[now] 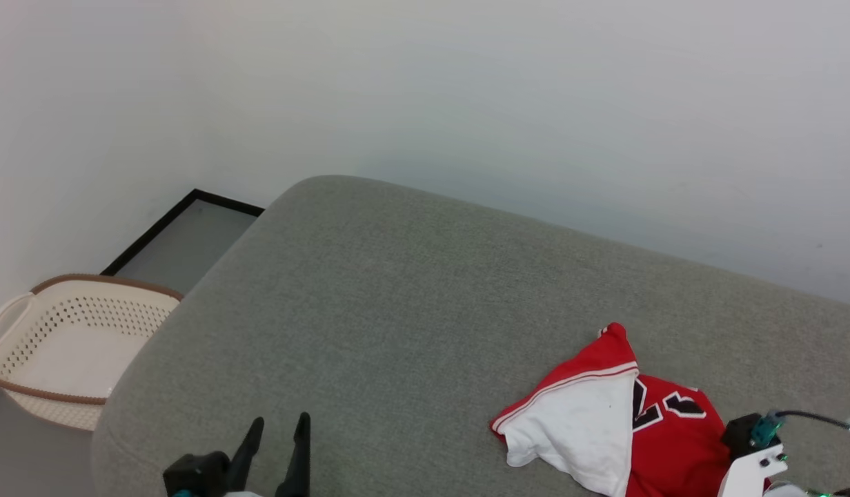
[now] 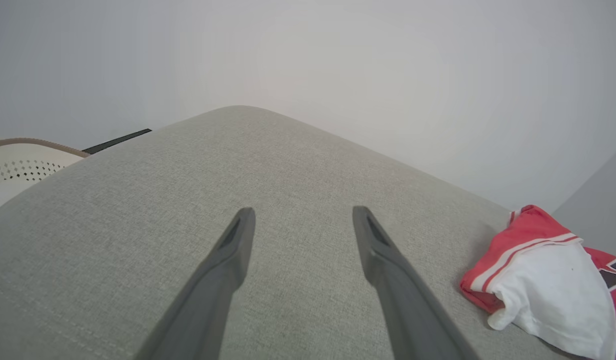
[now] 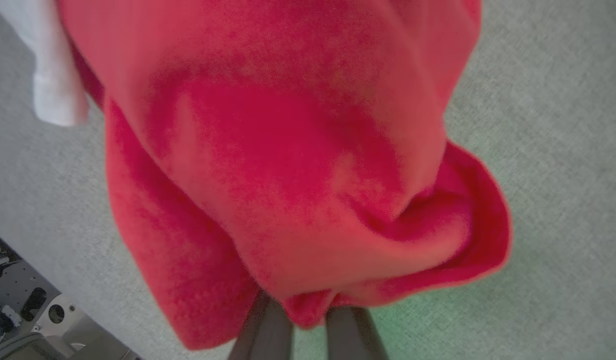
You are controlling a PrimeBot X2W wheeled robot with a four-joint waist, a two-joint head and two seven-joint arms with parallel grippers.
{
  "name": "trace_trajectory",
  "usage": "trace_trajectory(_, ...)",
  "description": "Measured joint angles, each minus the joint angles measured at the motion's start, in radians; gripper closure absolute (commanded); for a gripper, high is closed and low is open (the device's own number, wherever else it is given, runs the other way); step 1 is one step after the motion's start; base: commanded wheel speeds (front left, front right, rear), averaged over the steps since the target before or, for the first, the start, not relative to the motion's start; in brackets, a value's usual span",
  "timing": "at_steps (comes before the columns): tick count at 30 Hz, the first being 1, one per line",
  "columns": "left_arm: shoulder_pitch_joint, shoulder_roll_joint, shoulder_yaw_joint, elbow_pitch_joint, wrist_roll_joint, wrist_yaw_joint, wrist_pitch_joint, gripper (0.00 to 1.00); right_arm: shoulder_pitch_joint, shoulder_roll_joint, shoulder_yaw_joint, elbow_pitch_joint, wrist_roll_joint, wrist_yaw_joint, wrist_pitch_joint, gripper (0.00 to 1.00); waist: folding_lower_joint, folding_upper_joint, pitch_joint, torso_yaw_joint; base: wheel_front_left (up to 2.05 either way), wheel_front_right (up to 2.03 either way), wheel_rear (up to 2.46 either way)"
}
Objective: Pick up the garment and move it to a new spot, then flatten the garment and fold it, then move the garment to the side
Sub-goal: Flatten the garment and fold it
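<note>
While right gripper point(image 3: 308, 320) pinches only small fold of garment point(image 3: 288, 150), cloth may slip free during lift; left gripper point(image 2: 303, 214) spread wide, empty, no backup.

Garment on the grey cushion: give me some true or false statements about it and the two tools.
1. The left tool is open and holds nothing. True.
2. The right tool is open and clear of the garment. False: it is shut on the garment's red fabric.
3. The garment lies flat and neatly folded. False: it is crumpled, with a white sleeve turned over the red.
4. A white basket stands beside the grey cushion, on the robot's left. True.
</note>
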State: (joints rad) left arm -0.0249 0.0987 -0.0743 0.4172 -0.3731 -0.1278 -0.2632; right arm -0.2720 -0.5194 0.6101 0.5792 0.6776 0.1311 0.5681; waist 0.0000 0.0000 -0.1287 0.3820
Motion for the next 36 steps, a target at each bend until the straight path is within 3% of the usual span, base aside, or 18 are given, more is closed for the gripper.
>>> trace_trajectory(7, -0.017, 0.010, -0.030, 0.026, -0.014, 0.000, 0.000, 0.00, 0.043, 0.077, -0.095, -0.001, -0.080, -0.001, 0.028, 1.00, 0.0000, 0.0000, 0.000, -0.010, 0.00, 0.00, 0.00)
trace_trajectory(8, -0.017, 0.013, -0.031, 0.029, -0.015, 0.000, 0.000, 0.00, 0.047, 0.086, -0.108, -0.005, -0.084, -0.001, 0.031, 0.87, 0.0000, 0.0000, -0.001, -0.011, 0.00, 0.00, 0.00)
trace_trajectory(9, -0.017, 0.016, -0.033, 0.031, -0.015, 0.000, 0.000, 0.00, 0.051, 0.094, -0.119, -0.009, -0.092, -0.001, 0.032, 0.59, 0.0000, 0.0000, -0.004, -0.013, 0.00, 0.00, 0.00)
trace_trajectory(10, -0.017, 0.019, -0.033, 0.033, -0.015, 0.000, 0.000, 0.00, 0.057, 0.102, -0.129, -0.016, -0.099, -0.001, 0.038, 0.04, 0.0000, 0.0000, -0.006, -0.015, 0.00, 0.00, 0.00)
trace_trajectory(11, -0.017, 0.022, -0.033, 0.035, -0.015, 0.000, 0.000, 0.00, 0.061, 0.110, -0.140, -0.023, -0.101, -0.001, 0.047, 0.00, 0.0000, 0.0000, -0.009, -0.017, 0.00, 0.00, 0.00)
trace_trajectory(19, -0.008, 0.040, -0.022, 0.029, -0.016, 0.000, -0.001, 0.00, 0.120, 0.130, -0.254, -0.158, -0.147, -0.001, 0.021, 0.00, 0.0000, 0.0000, -0.031, -0.049, 0.00, 0.00, 0.00)
trace_trajectory(26, 0.008, 0.047, 0.000, -0.003, -0.016, 0.011, -0.001, 0.00, 0.188, 0.155, -0.348, -0.310, -0.227, 0.000, -0.071, 0.00, 0.0000, 0.0000, -0.035, -0.100, 0.00, 0.00, 0.00)
trace_trajectory(36, 0.019, 0.036, 0.031, -0.059, -0.004, 0.021, -0.001, 0.00, 0.294, 0.198, -0.394, -0.473, -0.407, 0.000, -0.398, 0.00, 0.0000, 0.0000, -0.016, -0.181, 0.00, 0.00, 0.00)
